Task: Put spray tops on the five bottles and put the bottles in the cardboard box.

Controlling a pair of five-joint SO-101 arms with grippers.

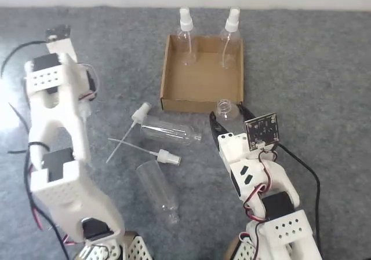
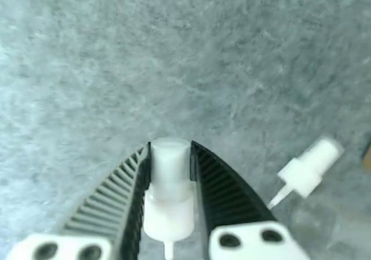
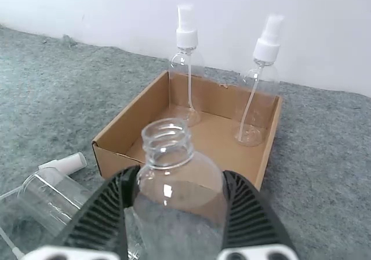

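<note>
Right tool: Nearest the lens, the right tool [image 3: 181, 179] is clenched on the shoulder of a clear open-necked bottle [image 3: 174, 173]. It holds the bottle upright just on the near side of the cardboard box [image 3: 124, 130], by the box's near right corner.
Left tool: Over at the left of the table, well apart from that bottle, the left tool [image 2: 169, 147] is grasping a white spray top [image 2: 168, 196] by its body.
In the box: One capped bottle [image 1: 186, 37] stands at the far left and a second capped bottle [image 1: 231, 37] at the far right.
On the table: A bare bottle [image 1: 171, 134] lies on its side near the box front, and a nearer bare bottle [image 1: 157, 189] lies in front of it. Beside them are a loose spray top [image 1: 141, 114] and a second loose spray top [image 1: 168, 156], their thin tubes trailing left.
Risk, mating: The neck is narrow and the dip tube thin. A slight misalignment could bend the tube against the rim or leave the top cocked.
Risk, grip: The plastic looks smooth and rounded, so pressing or twisting the top home may spin or tip the bottle between the fingers.
Risk, clutter: The lying bottles and loose tops sit between the arms, where a low sweep could roll or scatter them. The box, close by, could be nudged.
Surface: The table [image 1: 319, 69] is covered in grey felt-like matting, which is likely to damp rolling.
Room: A plain white wall [image 3: 87, 5] runs along the far edge.
</note>
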